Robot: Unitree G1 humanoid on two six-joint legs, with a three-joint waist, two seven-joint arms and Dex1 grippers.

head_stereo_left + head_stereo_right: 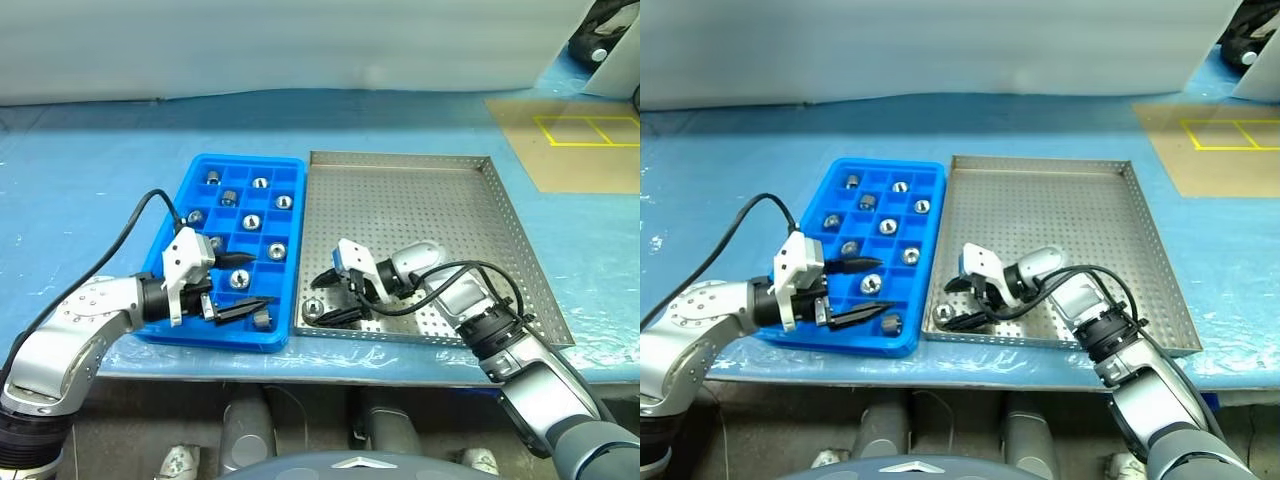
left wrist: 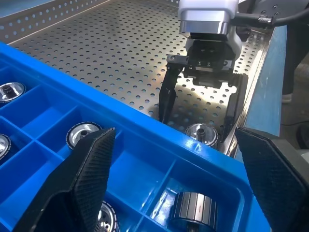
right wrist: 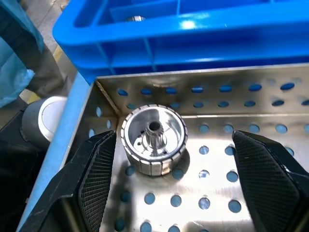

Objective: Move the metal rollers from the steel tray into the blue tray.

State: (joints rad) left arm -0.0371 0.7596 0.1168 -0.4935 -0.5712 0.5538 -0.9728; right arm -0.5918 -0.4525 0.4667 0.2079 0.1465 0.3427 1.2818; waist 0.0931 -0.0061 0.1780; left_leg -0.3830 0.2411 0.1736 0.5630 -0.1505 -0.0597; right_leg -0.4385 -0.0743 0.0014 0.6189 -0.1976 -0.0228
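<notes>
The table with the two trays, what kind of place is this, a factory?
Probably a workshop or robot test lab: a blue-covered table holding a perforated steel tray and a blue tray of metal rollers, and yellow tape marking on a tan sheet.

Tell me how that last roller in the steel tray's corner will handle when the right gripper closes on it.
The roller looks like solid polished metal, so probably rigid, heavy for its size and slippery against the fingers. It stands on its flat end, so it shouldn't roll unless tipped. The steel tray rim close behind may block a push.
</notes>
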